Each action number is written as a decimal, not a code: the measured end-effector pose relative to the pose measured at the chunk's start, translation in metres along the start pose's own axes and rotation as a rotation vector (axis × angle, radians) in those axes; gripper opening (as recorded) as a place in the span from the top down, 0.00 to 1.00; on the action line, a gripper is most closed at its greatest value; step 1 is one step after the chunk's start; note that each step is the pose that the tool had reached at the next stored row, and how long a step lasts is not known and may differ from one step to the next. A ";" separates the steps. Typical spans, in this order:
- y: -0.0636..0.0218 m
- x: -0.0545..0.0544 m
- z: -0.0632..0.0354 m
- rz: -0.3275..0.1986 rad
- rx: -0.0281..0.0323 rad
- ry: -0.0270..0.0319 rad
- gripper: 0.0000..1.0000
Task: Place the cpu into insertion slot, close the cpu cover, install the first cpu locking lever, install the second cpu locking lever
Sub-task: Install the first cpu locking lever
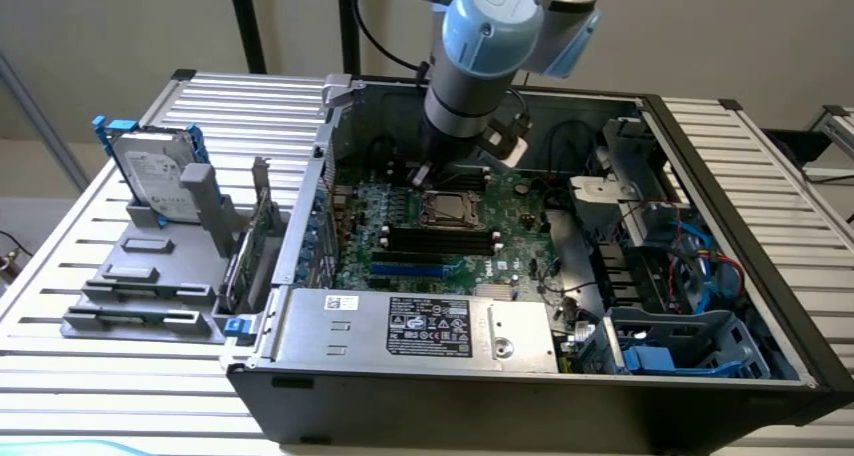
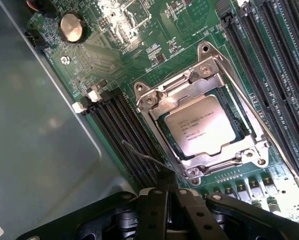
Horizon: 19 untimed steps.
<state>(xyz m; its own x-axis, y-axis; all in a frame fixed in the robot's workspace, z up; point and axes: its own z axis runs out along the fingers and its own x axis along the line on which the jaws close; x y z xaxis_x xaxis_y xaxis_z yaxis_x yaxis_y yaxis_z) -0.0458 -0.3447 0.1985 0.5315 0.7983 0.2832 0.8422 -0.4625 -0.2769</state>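
The cpu (image 2: 202, 125) lies flat in the insertion slot (image 2: 245, 131) amid the green motherboard, its pale metal face up. The cpu cover (image 2: 157, 100) lies down over it, framing the chip. One thin locking lever (image 2: 269, 140) runs along the far side of the socket. A second thin wire lever (image 2: 144, 157) sticks out from the socket's near corner over the black memory slots. My gripper (image 2: 168, 192) is shut, its black fingertips right at that lever's root; whether they touch it I cannot tell. From the exterior view, the gripper (image 1: 430, 176) hangs just behind the cpu (image 1: 447, 208).
Long black memory slots (image 2: 269, 50) flank the socket. A coin battery (image 2: 71, 27) sits on the board. The grey case wall (image 2: 39, 150) stands close beside me. A power supply (image 1: 414, 321) and blue drive cage (image 1: 681, 351) fill the case's front; a hard drive (image 1: 154, 166) stands outside.
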 end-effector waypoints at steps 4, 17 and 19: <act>0.0023 0.002 0.0014 0.001 0.0010 -0.0028 0.89; 0.0126 0.009 0.0027 0.013 0.0089 -0.0331 0.89; 0.0148 0.011 0.0030 0.014 0.0105 -0.0358 0.89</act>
<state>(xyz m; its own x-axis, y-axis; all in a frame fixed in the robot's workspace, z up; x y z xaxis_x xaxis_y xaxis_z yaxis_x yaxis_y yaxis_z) -0.0280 -0.3420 0.1947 0.5395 0.8052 0.2462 0.8337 -0.4698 -0.2903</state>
